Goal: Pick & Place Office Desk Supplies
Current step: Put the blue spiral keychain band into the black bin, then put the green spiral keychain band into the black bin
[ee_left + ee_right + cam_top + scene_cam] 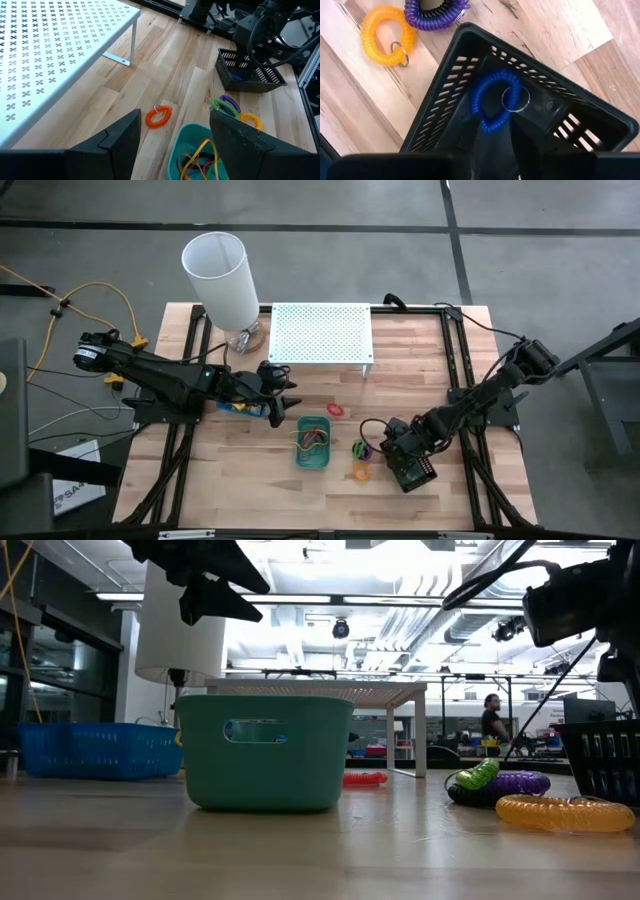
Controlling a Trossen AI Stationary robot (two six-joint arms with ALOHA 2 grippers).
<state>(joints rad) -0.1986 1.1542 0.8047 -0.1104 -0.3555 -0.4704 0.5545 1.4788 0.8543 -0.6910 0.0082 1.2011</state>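
Note:
My right gripper (405,452) points down into the black tray (445,75) at the table's near right, its fingers slightly apart. A blue coiled ring (495,100) with a metal key ring lies on the tray's floor just ahead of the fingertips. Beside the tray on the wood lie a yellow ring (382,35) and a purple ring (435,12). A red ring (158,116) lies near the shelf's leg. My left gripper (175,145) hangs open above the table, left of the green tray (300,455), which holds several rubber bands. My right gripper comes from above, into the black tray. The blue ring's near end (489,126) lies right at one fingertip, and I cannot tell whether that finger touches it. The ring rests flat on the tray's floor.
A white perforated shelf (320,332) and a white cylindrical lamp (222,275) stand at the table's far side. A blue tray (95,750) sits under my left arm. Bare wood lies along the near edge.

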